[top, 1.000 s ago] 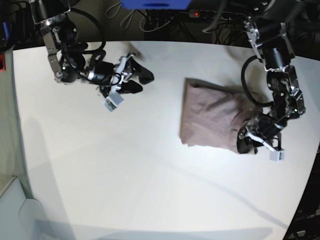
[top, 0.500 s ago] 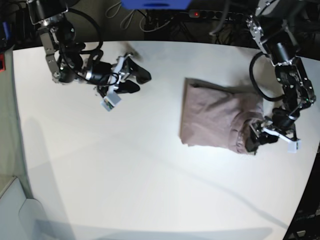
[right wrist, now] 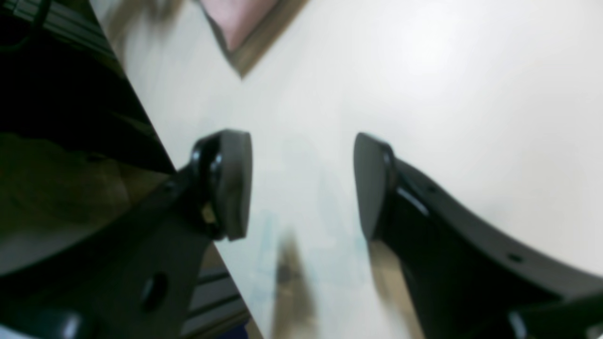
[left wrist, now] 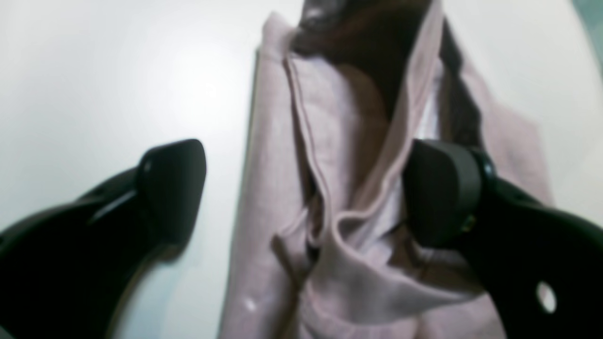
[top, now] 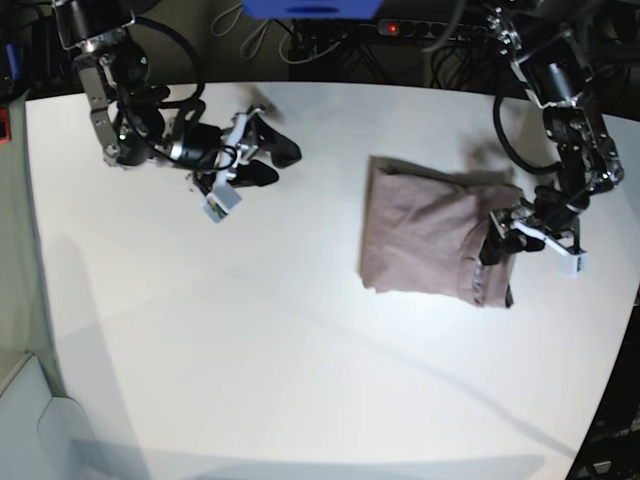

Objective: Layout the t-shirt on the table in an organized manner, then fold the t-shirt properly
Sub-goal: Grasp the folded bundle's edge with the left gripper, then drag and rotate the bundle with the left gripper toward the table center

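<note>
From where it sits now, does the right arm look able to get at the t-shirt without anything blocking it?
Probably yes. The right gripper hangs open over bare table, and nothing lies between it and the t-shirt. The left gripper is at the shirt's far edge.

Dusty mauve-pink t-shirt [top: 430, 245]: soft, matt, wrinkled cotton cloth with stitched hems | broad white desk [top: 250, 340]: smooth, matt surface with a faint sheen | left hand [left wrist: 301, 188] fingers: black, smooth, matt plastic
</note>
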Tool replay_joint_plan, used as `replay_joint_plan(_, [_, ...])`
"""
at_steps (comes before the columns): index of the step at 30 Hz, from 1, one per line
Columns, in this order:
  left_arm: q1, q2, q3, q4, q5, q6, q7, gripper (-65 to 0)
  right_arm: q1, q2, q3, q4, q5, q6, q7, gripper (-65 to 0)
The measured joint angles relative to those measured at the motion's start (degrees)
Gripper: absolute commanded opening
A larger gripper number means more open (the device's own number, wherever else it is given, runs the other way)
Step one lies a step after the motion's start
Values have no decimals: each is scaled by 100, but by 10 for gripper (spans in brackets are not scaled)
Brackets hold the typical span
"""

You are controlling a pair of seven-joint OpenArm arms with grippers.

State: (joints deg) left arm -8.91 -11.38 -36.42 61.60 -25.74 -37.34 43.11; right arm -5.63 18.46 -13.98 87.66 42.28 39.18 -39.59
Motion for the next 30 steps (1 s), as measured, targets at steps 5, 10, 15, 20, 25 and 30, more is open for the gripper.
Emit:
replay_joint_plan(5, [-269, 72, 463, -468, 304, -61, -328, -217, 0, 2, -4, 7, 0, 2, -2, -307])
replay_joint_plan(10, [-614, 24, 1115, -1056, 393, -87, -463, -529, -129, 195, 289, 39, 15, 2, 17, -307])
replay_joint_plan(15, [-988, 11, 1919, -1224, 1145, -120, -835, -650, -428, 177, 1263, 44, 9, 2, -7, -307])
replay_joint_plan(20, [-1394, -20, 3456, -1239, 2044, -181, -1408, -647, -723, 181, 2175, 44, 15, 2, -11, -307])
replay_joint_plan(25, [-1786, 31, 5206, -1283, 2629, -173, -2153, -647, -1038, 184, 2911, 44, 13, 2, 0, -307])
replay_joint_plan(30, [-2225, 264, 6699, -1298, 2874, -136, -2194, -647, -1266, 173, 3327, 44, 13, 2, 4, -307])
